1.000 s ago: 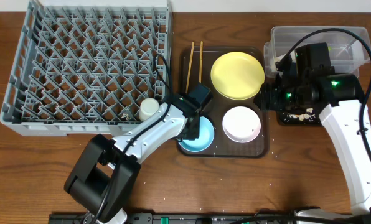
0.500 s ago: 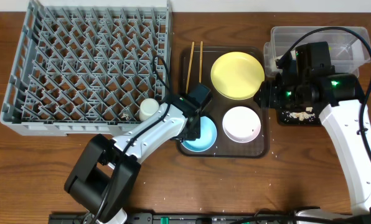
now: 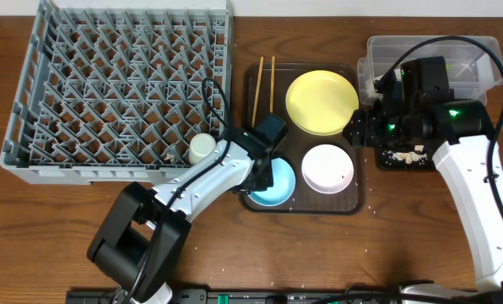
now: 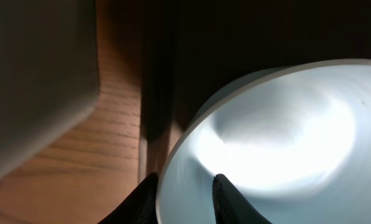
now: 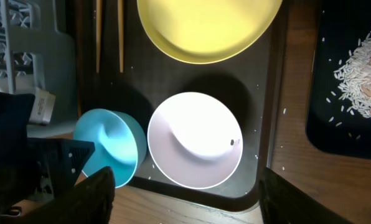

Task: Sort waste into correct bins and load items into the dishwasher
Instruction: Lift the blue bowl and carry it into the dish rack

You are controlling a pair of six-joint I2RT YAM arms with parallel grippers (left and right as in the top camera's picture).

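Little has shifted over the last second: the light blue bowl (image 3: 277, 182) has slid slightly to the right on the brown serving tray (image 3: 295, 143), and both arms sit almost where they were.

The left gripper (image 4: 184, 198) is down at that bowl's left rim. One of its fingers (image 4: 226, 193) is inside the bowl and the other is outside against the rim. I cannot tell whether they are actually pinching the rim. The bowl looks empty and sits in the tray's near left corner.

Just beside it on the right is the white bowl (image 3: 327, 168), also empty. A few stray grains lie scattered on the tray around it. Farther back on the tray are the yellow plate (image 3: 321, 102) and, to its left, the two chopsticks (image 3: 256, 89), lying parallel.

The right gripper (image 5: 188, 194) hovers above the tray's right edge, its jaws wide apart with nothing between them. On the worktop (image 3: 66, 219) to the right of the tray, the black tray (image 5: 322, 112) holds the rice crumbs (image 5: 360, 62). Behind it the clear tub (image 3: 479, 51) is largely hidden by the right arm.

On the left, the grey dish rack (image 3: 116, 84) holds only the small white cup (image 3: 202, 147), which lies among the pegs by its near right corner.
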